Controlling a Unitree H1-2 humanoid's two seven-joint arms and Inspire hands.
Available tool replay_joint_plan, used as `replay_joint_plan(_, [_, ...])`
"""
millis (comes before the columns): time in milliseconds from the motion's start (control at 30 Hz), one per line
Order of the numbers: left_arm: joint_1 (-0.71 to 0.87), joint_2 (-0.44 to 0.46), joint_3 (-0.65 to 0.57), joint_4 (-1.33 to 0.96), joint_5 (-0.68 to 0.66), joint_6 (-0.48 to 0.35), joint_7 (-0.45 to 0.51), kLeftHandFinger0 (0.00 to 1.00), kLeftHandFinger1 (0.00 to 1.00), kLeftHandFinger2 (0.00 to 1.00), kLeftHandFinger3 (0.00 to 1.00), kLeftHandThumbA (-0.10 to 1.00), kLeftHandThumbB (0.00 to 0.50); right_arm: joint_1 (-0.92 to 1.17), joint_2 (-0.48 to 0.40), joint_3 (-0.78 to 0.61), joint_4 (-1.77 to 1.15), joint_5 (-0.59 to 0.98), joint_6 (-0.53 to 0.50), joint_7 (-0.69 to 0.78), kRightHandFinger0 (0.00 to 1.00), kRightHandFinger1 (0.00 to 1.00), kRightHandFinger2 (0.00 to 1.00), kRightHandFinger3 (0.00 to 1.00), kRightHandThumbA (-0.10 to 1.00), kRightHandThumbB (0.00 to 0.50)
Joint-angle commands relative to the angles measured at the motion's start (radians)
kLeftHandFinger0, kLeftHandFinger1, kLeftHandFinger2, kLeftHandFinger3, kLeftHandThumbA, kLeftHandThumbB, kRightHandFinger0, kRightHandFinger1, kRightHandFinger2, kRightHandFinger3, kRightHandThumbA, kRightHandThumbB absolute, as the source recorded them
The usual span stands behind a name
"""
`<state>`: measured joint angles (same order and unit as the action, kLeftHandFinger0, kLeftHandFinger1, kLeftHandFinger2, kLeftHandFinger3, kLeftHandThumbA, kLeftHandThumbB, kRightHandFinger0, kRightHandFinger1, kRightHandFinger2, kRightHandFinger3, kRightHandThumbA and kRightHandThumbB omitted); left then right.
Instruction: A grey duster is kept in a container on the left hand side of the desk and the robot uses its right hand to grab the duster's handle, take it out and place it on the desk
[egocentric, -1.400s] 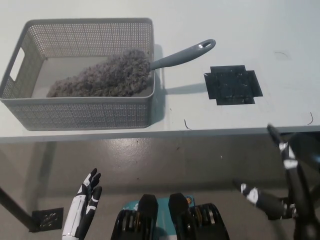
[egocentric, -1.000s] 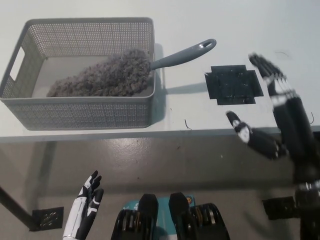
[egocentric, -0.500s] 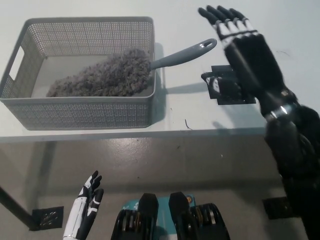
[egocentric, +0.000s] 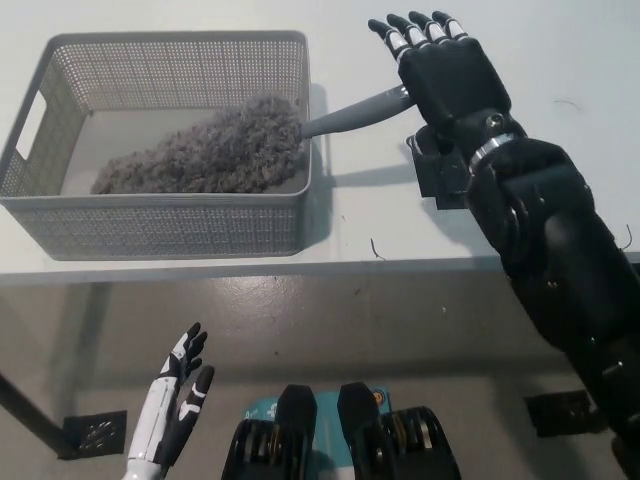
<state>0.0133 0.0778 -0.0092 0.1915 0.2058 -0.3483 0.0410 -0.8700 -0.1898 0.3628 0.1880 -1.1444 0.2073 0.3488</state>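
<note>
Head view: the right robot hand (egocentric: 445, 70), fingers spread and empty, is held over the handle (egocentric: 350, 112) tip, the duster (egocentric: 200, 150) lying in the basket (egocentric: 160, 225) to its left; the handle could be knocked aside if approached off-centre, while the left robot hand (egocentric: 175, 405) is hung open below.

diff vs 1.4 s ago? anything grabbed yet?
The right hand rose from below the edge of the desk at the lower right and swung forward and left. It is now over the end of the duster's handle, fingers spread, nothing gripped. The grey duster, the container and the black patch have not moved. The left hand stays low at the lower left, open.
</note>
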Motion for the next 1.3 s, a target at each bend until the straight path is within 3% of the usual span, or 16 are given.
replay_joint_plan(0, [-0.011,0.012,-0.006,-0.027,0.013,-0.05,0.014,1.0,1.0,1.0,1.0,0.92,0.0,-0.083,-0.003,0.017,0.032,-0.057,0.062,-0.009,1.0,1.0,1.0,1.0,1.0,0.5])
replay_joint_plan(1267, [-0.035,0.02,-0.016,-0.024,0.026,-0.039,0.001,1.0,1.0,1.0,1.0,0.94,0.0,-0.185,0.084,0.094,0.308,-0.007,0.081,-0.141,1.0,1.0,1.0,1.0,0.92,0.5])
